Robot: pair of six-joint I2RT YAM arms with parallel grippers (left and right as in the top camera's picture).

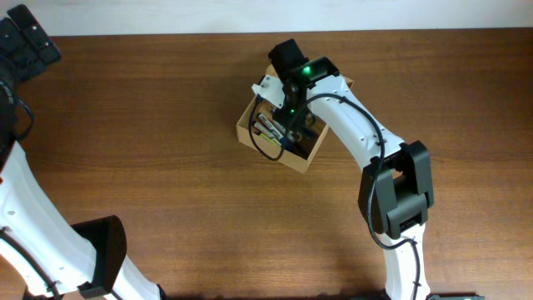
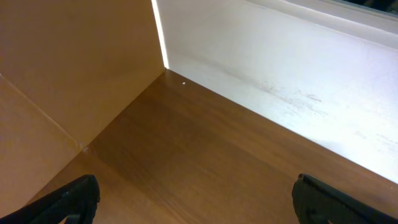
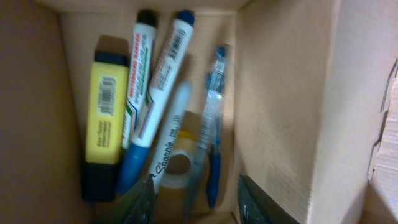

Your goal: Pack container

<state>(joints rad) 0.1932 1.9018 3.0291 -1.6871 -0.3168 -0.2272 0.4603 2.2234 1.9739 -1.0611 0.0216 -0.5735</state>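
The container (image 1: 246, 123) is a small tan cardboard box standing open on the wooden table (image 1: 150, 167), right of centre at the back. Inside it lie a yellow highlighter (image 3: 106, 118), two whiteboard markers (image 3: 140, 81), a Sharpie (image 3: 168, 149), a blue pen (image 3: 214, 124) and a small tape roll (image 3: 177, 165). My right gripper (image 1: 283, 125) (image 3: 202, 202) reaches down into the box with its jaws apart over the pens, gripping nothing. My left gripper (image 1: 29, 42) (image 2: 199, 202) sits open in the far left corner, away from the box.
The right arm's white links (image 1: 366, 142) stretch from the front edge up to the box. In the left wrist view a brown panel (image 2: 74, 74) and a white wall (image 2: 280, 68) close off the table's back left corner.
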